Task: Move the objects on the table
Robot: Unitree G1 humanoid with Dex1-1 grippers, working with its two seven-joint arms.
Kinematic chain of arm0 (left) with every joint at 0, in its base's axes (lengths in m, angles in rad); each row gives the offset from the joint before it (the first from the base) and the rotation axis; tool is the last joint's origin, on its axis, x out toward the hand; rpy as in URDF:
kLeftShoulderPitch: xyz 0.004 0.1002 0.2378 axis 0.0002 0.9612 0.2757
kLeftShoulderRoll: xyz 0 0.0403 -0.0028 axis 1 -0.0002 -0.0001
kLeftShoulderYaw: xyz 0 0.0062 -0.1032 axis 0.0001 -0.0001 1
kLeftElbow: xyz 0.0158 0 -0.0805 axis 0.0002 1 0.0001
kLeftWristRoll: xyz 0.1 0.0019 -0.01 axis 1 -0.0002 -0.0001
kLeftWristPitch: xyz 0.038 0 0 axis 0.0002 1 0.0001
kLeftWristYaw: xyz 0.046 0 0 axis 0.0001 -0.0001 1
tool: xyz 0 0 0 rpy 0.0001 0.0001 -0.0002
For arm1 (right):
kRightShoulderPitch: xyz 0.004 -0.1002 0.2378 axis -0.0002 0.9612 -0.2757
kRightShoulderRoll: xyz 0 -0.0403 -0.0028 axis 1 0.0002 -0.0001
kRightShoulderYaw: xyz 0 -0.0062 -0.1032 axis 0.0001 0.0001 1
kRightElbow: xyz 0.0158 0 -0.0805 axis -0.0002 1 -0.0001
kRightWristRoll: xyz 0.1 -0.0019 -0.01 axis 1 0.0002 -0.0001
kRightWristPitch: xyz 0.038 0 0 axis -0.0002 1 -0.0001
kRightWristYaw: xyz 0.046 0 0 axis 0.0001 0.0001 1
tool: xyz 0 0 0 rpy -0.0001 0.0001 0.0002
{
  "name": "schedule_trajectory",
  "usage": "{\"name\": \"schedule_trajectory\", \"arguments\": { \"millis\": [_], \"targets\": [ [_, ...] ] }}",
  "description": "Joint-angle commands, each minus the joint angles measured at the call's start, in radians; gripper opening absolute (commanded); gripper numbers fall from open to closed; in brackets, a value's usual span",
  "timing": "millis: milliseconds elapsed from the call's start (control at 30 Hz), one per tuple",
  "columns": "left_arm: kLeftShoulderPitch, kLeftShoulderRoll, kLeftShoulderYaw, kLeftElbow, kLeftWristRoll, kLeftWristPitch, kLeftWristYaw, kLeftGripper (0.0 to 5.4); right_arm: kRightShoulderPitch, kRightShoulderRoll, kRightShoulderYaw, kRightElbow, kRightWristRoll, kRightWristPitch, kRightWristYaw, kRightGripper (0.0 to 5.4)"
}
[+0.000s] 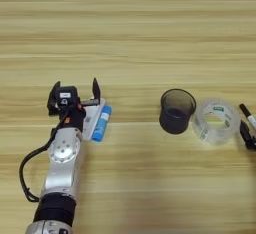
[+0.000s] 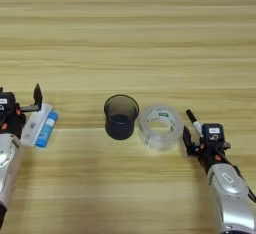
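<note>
In the left eye view, a wide ring of clear tape (image 1: 216, 120) is seen lying flat on the light wooden bench (image 1: 130, 38), touching a dark cup (image 1: 176, 110). The left hand (image 1: 74, 92), fingers spread apart, is parked well to the left.

In the right eye view, the right hand (image 2: 190, 123) is found just right of the ring, far nearer; its fingers stand apart, angled toward the ring.

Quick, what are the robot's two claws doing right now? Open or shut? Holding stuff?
Left gripper: open, holding nothing, by the white block and blue stick.
Right gripper: open, empty, beside the tape.
</note>
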Motion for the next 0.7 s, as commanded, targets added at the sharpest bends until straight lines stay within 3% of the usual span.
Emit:
{"name": "schedule_trajectory", "arguments": {
  "millis": [33,367,700],
  "targets": [
    [-0.008,0.003,-0.004,0.006,0.014,-0.003,0.003,5.40,-0.006,-0.004,-0.015,-0.031,0.000,-0.019,-0.015,4.28],
    [-0.017,0.001,-0.009,0.015,0.018,-0.004,0.004,5.40,0.004,-0.007,0.022,-0.153,-0.007,0.018,0.004,5.30],
    [-0.018,-0.002,-0.010,0.017,0.020,-0.006,0.005,5.40,0.003,-0.001,0.066,-0.205,-0.008,0.011,0.046,5.37]
  ]
}}
